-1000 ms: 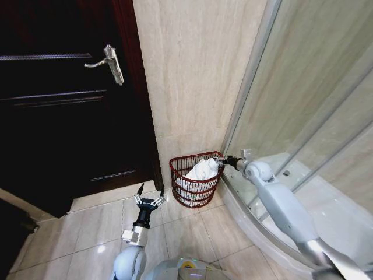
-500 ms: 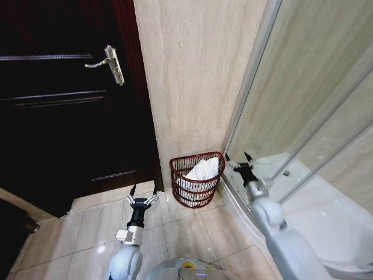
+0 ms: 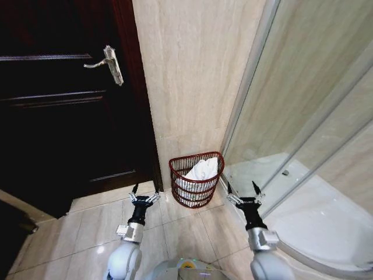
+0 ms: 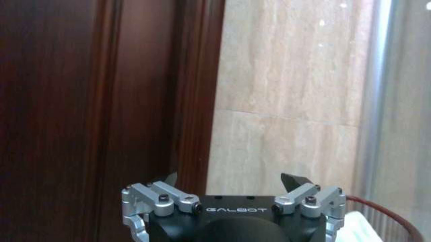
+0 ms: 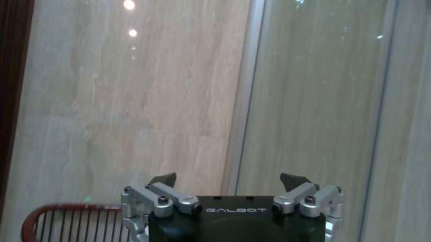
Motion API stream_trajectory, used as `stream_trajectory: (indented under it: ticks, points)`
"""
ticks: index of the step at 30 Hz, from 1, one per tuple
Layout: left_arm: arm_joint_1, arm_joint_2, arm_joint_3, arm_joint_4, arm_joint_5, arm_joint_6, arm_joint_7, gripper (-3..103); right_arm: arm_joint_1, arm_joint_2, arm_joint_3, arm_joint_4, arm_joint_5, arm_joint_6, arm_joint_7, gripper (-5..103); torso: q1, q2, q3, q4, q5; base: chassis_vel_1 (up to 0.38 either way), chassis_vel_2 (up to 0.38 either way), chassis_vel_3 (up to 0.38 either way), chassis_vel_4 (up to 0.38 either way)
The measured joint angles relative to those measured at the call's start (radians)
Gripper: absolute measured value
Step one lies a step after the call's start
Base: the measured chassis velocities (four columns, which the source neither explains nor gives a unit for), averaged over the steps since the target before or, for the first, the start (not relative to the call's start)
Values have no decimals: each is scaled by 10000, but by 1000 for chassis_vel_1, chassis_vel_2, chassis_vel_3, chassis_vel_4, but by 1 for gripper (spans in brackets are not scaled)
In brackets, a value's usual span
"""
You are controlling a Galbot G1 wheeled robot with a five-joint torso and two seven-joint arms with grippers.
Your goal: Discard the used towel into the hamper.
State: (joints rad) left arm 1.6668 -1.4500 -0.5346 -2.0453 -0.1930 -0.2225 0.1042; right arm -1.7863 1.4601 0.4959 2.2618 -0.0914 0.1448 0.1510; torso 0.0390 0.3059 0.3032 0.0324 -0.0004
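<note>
The reddish-brown slatted hamper (image 3: 196,195) stands on the floor against the tiled wall, beside the shower enclosure. A crumpled white towel (image 3: 201,170) lies inside it, rising to just below the rim. My left gripper (image 3: 145,195) is open, low on the left of the hamper and apart from it. My right gripper (image 3: 242,188) is open and empty, low on the right of the hamper, in front of the shower's curb. The hamper's rim (image 4: 387,218) shows in the left wrist view beyond the open gripper (image 4: 235,178). The right wrist view has the rim (image 5: 74,214) beside the open gripper (image 5: 231,179).
A dark wooden door (image 3: 64,111) with a metal lever handle (image 3: 106,63) stands at the left. The curved glass shower enclosure (image 3: 309,116) with its raised white curb (image 3: 294,248) takes up the right. Beige floor tiles (image 3: 175,233) lie between my arms.
My right arm has drawn back from the hamper's rim and come up on the right, with nothing in its open gripper. The towel stays in the hamper. The left gripper has barely shifted.
</note>
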Motion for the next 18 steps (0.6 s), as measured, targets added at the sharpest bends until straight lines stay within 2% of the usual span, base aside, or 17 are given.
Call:
stream_trajectory:
  ticks: [6, 11, 18]
  points:
    - [-384, 474, -163, -17, -316, 368, 227, 100, -167, 966, -64, 368, -385, 169, -197, 100, 1, 0, 1, 0, 0, 0, 0, 0, 0]
    - [-449, 739, -134, 93, -406, 272, 228, 100, -432, 1460, -46, 438, -515, 561, -205, 100, -3, -10, -4, 0, 2, 0, 0, 0, 0]
    - [-588, 767, 54, 322, -325, -27, 246, 100, -944, 1463, 8, 387, -464, 1201, 35, 100, -86, -210, -118, 0, 2, 0, 0, 0, 0]
